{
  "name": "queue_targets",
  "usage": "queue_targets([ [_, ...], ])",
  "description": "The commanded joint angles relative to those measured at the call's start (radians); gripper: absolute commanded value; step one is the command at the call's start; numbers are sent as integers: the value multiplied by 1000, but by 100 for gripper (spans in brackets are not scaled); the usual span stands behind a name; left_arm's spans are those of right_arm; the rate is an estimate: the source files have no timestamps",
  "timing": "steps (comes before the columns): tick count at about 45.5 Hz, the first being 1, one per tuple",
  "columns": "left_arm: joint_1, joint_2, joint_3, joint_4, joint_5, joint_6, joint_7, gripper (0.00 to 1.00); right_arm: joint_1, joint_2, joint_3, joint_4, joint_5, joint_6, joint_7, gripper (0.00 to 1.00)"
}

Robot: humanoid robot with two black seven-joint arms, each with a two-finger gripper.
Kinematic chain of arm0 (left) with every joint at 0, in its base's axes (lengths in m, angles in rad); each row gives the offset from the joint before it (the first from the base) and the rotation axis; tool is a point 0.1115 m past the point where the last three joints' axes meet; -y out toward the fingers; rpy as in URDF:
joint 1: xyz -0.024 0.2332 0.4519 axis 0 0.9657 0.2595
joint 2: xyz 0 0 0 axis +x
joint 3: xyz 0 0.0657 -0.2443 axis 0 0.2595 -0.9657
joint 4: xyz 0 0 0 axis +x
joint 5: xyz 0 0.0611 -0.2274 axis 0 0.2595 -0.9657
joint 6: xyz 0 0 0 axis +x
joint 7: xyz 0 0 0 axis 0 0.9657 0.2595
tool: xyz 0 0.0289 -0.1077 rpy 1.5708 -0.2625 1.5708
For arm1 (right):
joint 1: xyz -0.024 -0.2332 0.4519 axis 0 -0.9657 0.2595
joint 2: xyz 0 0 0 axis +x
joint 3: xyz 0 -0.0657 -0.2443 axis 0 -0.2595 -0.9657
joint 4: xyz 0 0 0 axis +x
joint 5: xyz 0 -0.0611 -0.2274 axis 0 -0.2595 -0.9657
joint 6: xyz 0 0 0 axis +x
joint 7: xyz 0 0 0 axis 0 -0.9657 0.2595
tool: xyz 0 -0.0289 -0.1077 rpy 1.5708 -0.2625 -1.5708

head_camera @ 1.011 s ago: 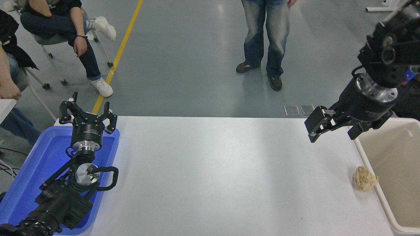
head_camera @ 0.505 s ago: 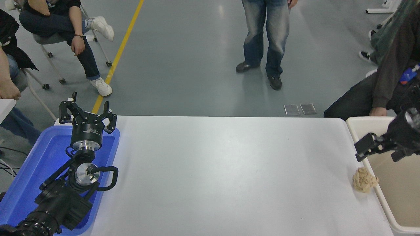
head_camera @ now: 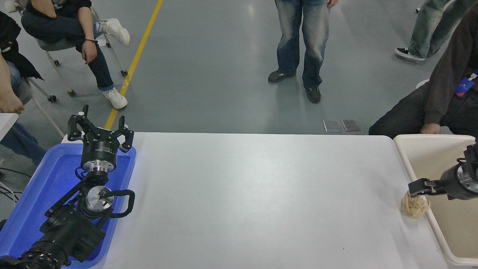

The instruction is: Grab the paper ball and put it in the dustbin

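The tan crumpled paper ball (head_camera: 415,204) lies on the white table (head_camera: 254,198) at its right edge, touching the outer wall of the cream dustbin (head_camera: 433,137). My right gripper (head_camera: 425,190) comes in from the right edge over the bin, low and pointing nearly straight down. It is open and empty, and one finger (head_camera: 420,186) sits just above the ball's top. My left gripper (head_camera: 101,127) is open and parked over the blue tray at the lower left.
The shallow blue tray (head_camera: 22,209) lies under the left arm. A person stands beyond the far edge (head_camera: 302,41). Another sits right behind the bin with a hand near its rim (head_camera: 431,129). People sit on chairs at the top left.
My right gripper has swung from high over the table's far right corner down and to the right. It is now low over the bin, next to the ball. The ball has not moved.
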Motion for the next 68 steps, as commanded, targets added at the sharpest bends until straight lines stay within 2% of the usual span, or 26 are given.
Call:
queue_targets([
  [1, 0, 0, 0, 0, 0, 0, 0, 99, -117, 48, 80, -79, -12, -96, -2, 100],
  [23, 0, 0, 0, 0, 0, 0, 0, 99, -220, 137, 125, -189, -12, -200, 0, 100],
  [26, 0, 0, 0, 0, 0, 0, 0, 99, -220, 140, 125, -191, -12, -203, 0, 96],
  [30, 0, 0, 0, -1, 0, 0, 0, 99, -225, 143, 125, -191, -12, -209, 0, 88],
  [36, 0, 0, 0, 0, 0, 0, 0, 99, -226, 143, 125, -195, -12, -208, 0, 61],
  [41, 0, 0, 0, 0, 0, 0, 0, 99, -231, 145, 125, -202, -12, -208, 0, 51],
  [46, 0, 0, 0, 0, 0, 0, 0, 99, -234, 143, 125, -200, -12, -203, 1, 36],
  [47, 0, 0, 0, -1, 0, 0, 0, 99, -234, 143, 123, -200, -12, -202, 1, 30],
  [49, 0, 0, 0, 0, 0, 0, 0, 99, -234, 145, 123, -200, -12, -203, 3, 10],
  [50, -2, 0, 0, 0, 0, 0, 0, 99, -234, 145, 123, -199, -12, -202, 3, 4],
  [53, 0, 0, 0, 0, 0, 0, 0, 99, -232, 140, 120, -189, -13, -195, 4, 0],
  [61, -2, 0, 0, 0, 0, 0, 0, 99, -174, 122, 106, -124, -10, -162, 8, 0],
  [68, -2, 0, 0, -1, 0, 0, 0, 99, 43, -15, 7, 62, -9, -73, 8, 0],
])
